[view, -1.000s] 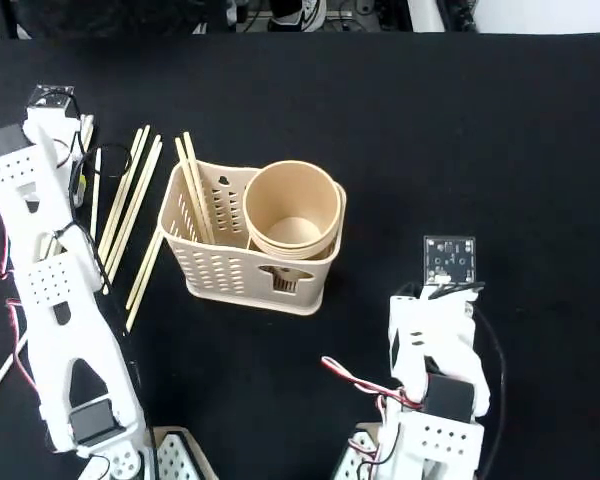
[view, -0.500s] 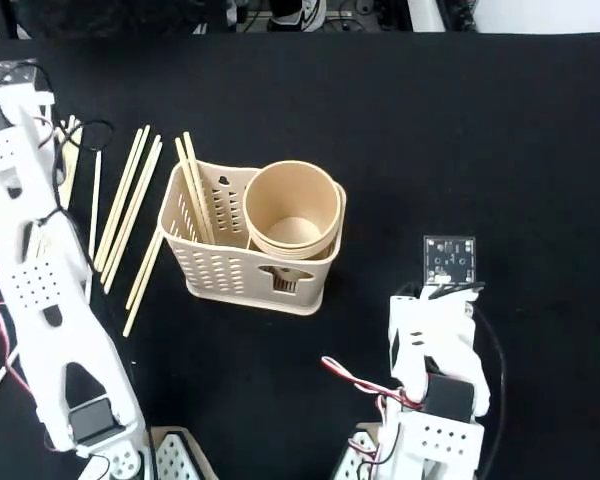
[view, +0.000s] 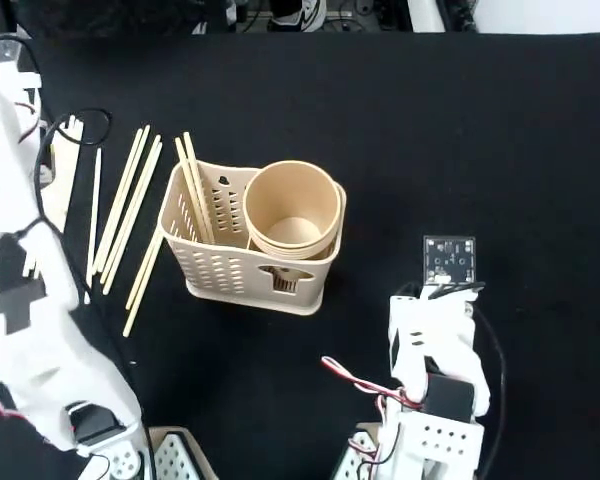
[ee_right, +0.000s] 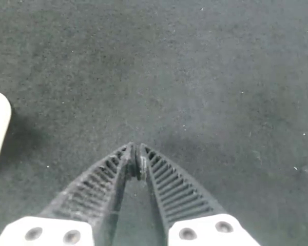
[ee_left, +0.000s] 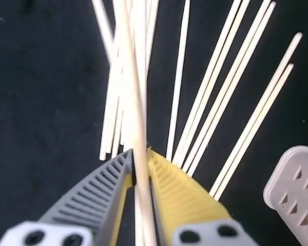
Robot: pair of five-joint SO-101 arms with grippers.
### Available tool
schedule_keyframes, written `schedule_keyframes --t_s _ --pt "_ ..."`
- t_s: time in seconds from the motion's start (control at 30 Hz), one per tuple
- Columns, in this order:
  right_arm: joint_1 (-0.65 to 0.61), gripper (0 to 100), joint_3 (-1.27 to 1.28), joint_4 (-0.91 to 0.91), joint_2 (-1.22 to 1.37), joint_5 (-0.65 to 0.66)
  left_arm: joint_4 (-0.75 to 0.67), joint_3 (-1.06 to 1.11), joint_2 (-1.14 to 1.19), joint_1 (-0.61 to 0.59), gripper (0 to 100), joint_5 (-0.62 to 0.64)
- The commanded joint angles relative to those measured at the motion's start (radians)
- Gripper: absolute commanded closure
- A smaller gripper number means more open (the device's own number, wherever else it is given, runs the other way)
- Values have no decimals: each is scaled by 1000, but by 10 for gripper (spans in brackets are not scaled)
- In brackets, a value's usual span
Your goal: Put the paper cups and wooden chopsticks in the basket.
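The beige slotted basket point(view: 230, 270) stands mid-table. Stacked paper cups point(view: 292, 205) fill one of its compartments, and two wooden chopsticks point(view: 195, 190) lean in the other. Several loose chopsticks point(view: 120, 215) lie on the cloth to its left. My left arm point(view: 10, 200) rises along the left edge of the high view. My left gripper point(ee_left: 138, 154) is shut on a chopstick point(ee_left: 131, 77) and holds it above the loose chopsticks point(ee_left: 220, 102). My right gripper point(ee_right: 137, 154) is shut on nothing, over bare black cloth near the table's front, right of the basket.
A black cloth point(view: 460, 130) covers the whole table, with open room to the right of and behind the basket. A corner of the basket point(ee_left: 297, 179) shows close to my left gripper. Cables and shoes lie beyond the far edge.
My left arm has swung farther left and toward the table's far side and come up higher. The right arm, basket and cups have not moved.
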Motion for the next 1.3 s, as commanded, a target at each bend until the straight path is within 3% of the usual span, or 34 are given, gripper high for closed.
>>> schedule_keyframes --t_s 0.0,0.4,0.7,0.9,1.27 --pt "-6 984 -4 5 -68 -6 -94 193 -245 12 971 11" --pt "-6 984 -4 5 -68 -6 -608 1015 -1071 59 971 14" --pt "-6 985 -4 5 -68 -6 -853 1234 -1471 189 971 250" --pt "-6 985 -4 5 -68 -6 -1039 1366 -1631 352 971 388" --pt "-6 985 -4 5 -68 -6 -1244 1667 -1959 590 971 413"
